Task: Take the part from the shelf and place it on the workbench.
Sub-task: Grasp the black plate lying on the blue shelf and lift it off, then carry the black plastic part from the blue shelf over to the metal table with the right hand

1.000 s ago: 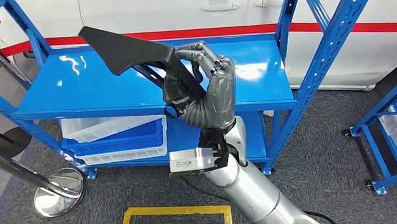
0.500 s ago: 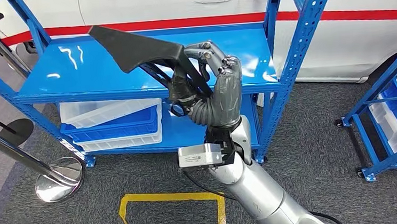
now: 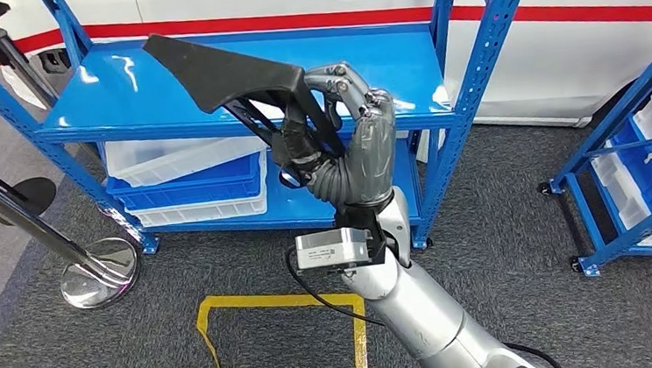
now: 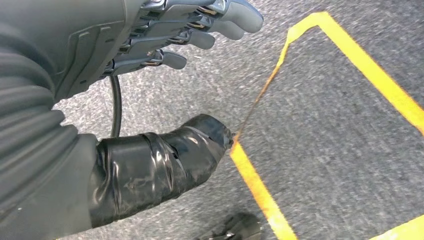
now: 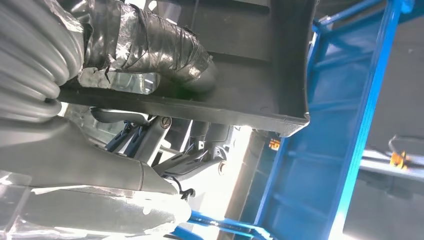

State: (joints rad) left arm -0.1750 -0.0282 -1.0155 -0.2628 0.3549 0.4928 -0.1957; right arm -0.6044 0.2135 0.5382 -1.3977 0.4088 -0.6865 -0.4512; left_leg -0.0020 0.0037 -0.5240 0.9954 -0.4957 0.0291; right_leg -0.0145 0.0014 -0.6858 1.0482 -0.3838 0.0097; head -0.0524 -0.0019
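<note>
Part (image 3: 221, 73), a black angular piece, sits upper left of centre in the head view, lifted clear above the blue shelf (image 3: 166, 91) and clasped by the right hand (image 3: 336, 135), fingers wrapped around its strut. Pickup looks done; carrying to the workbench remains. Left hand (image 4: 150, 45) hangs empty (fingers loosely apart). No legible writing.

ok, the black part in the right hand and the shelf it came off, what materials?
Black part: looks like moulded plastic, matte, thin-walled with ribs; held by the right hand. Shelf: likely painted steel, glossy blue with glare, perforated uprights.
</note>
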